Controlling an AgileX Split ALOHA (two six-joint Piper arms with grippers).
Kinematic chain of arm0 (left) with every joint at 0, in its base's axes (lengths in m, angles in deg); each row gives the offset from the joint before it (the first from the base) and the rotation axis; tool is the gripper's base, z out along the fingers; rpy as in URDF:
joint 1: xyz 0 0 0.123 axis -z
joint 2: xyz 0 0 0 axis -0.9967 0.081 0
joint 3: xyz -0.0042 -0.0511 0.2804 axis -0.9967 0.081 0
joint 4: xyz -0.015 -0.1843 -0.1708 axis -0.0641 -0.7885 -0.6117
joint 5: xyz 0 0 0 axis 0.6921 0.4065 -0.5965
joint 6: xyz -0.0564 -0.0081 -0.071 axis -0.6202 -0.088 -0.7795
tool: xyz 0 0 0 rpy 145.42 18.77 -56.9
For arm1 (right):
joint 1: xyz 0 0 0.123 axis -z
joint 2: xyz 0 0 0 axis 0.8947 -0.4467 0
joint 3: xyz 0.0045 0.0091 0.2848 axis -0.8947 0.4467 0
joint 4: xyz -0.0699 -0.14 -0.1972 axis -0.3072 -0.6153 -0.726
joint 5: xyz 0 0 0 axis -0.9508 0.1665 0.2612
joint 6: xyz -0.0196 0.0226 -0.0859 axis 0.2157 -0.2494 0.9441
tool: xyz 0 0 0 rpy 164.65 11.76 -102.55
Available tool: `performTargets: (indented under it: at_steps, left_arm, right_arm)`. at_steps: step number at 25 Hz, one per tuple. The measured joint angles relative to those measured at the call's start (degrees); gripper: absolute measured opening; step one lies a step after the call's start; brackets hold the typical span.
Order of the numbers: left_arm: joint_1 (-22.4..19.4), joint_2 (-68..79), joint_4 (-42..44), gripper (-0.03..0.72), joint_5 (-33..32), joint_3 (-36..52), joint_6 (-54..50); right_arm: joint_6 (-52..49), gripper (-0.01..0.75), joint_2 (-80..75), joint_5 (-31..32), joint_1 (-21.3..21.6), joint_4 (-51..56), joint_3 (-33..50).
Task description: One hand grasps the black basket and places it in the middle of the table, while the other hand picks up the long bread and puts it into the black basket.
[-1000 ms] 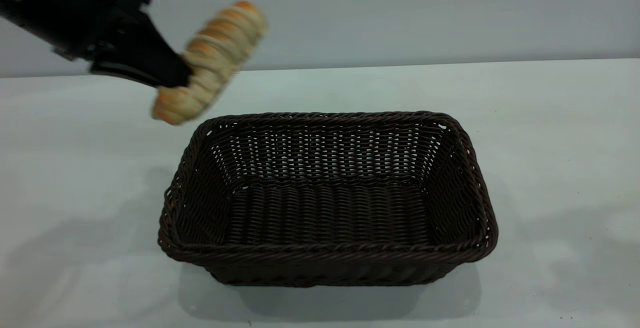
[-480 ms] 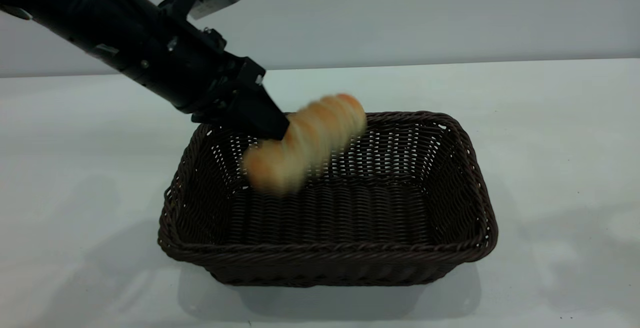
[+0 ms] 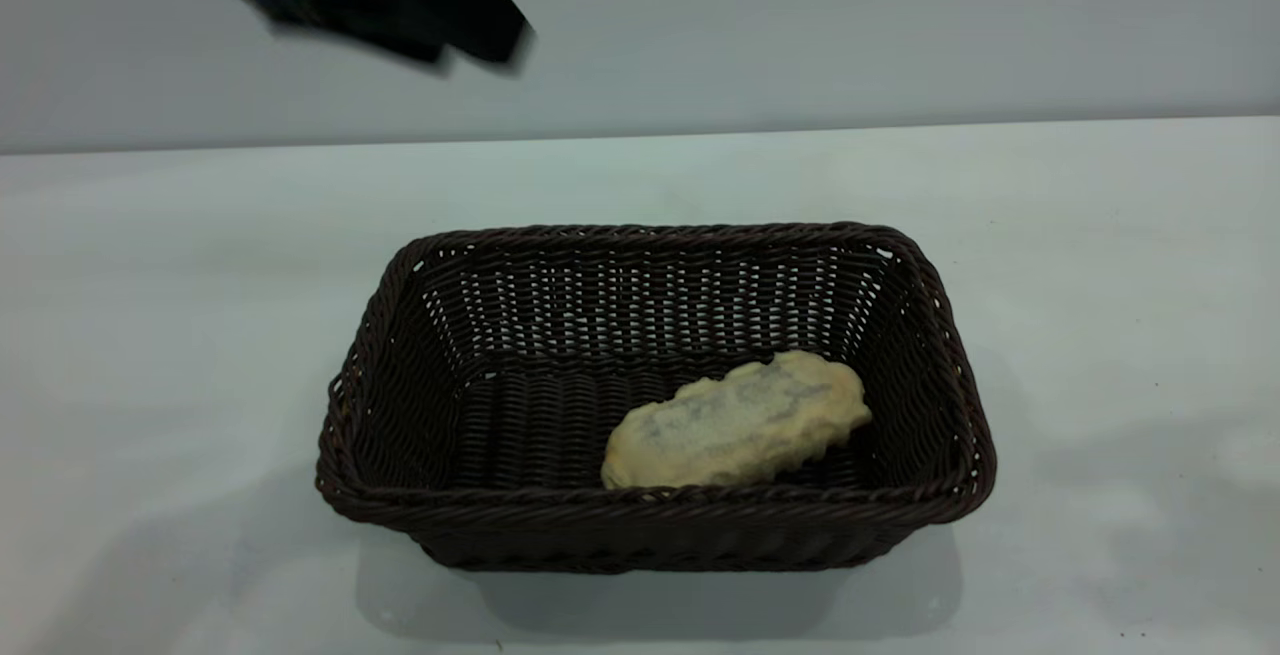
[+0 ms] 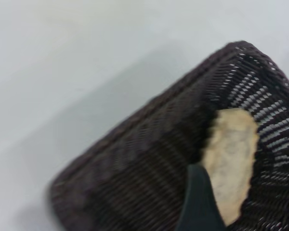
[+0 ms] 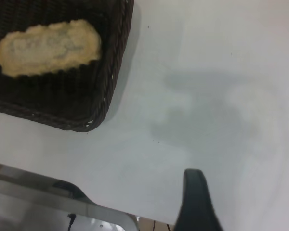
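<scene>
Woven black basket [image 3: 655, 525] holds the long bread [image 3: 737, 422], flat side up.

Left claw [image 3: 480, 45]: matt black, blurred, two blunt wedge-shaped tips side by side.
Left claw finger [image 4: 198, 202]: plain black, smooth, tapering to a rounded point.
Right claw finger [image 5: 196, 202]: black, narrow, rounded tip, no markings.
</scene>
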Motion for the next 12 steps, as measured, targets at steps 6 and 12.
performTargets:
  at_steps: [6, 12]
  left_arm:
    - [0.00, -13.26, 36.33, 0.541, -14.53, -6.16, -34.05]
    - [0.00, -22.17, 56.04, 0.541, -34.21, -7.95, -52.15]
  right_arm:
    - [-0.05, 0.562, 4.47, 0.07, 0.00, 0.00, 0.00]
    - [-0.12, 0.562, 12.20, 0.14, 0.00, 0.00, 4.35]
